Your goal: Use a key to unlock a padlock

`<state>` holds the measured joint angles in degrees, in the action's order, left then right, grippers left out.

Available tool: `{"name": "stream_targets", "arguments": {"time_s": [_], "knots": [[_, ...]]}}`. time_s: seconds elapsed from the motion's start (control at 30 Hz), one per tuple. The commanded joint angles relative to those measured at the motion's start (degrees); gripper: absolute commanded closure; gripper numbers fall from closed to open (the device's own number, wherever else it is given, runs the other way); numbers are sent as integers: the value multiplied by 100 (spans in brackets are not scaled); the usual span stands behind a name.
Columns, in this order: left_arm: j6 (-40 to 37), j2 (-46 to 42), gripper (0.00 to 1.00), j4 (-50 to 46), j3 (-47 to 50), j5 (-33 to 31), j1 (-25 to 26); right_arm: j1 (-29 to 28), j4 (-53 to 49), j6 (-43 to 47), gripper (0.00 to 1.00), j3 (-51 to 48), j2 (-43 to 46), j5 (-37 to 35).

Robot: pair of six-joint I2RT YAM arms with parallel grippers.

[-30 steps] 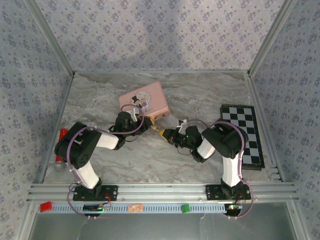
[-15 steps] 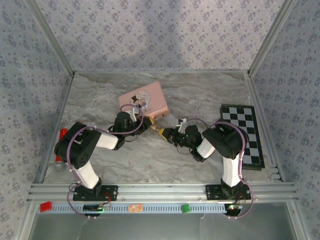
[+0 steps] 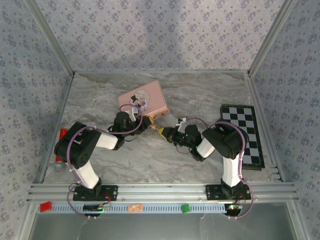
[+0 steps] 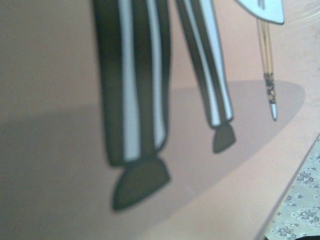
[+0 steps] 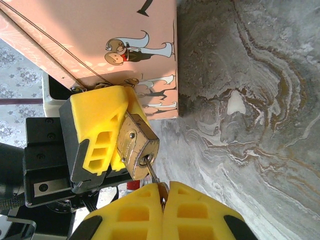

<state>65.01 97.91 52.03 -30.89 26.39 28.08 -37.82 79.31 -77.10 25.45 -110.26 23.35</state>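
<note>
Near the middle of the tabletop [image 3: 210,95], just off the pink tin's [image 5: 95,40] corner, the left claw [image 3: 146,122] pinches the padlock [image 5: 139,147] while the right claw [image 5: 164,191], shut tight on the key [image 5: 151,171], has its tip at the keyhole, so a steady push inward seems next.

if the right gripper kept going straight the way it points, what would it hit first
The padlock, right ahead of the right gripper: the key it pinches has its tip at the keyhole. Little gap looks left, though depth is hard to judge.
</note>
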Motion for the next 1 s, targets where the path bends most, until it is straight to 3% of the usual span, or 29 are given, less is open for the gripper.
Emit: {"name": "stream_targets", "arguments": {"time_s": [0.0, 0.97], "knots": [[766, -35, 91, -64, 75, 366, -65, -23, 64, 123, 100, 120, 53, -60], [912, -53, 92, 176, 145, 446, -65, 73, 65, 133, 100, 206, 110, 10]]}}
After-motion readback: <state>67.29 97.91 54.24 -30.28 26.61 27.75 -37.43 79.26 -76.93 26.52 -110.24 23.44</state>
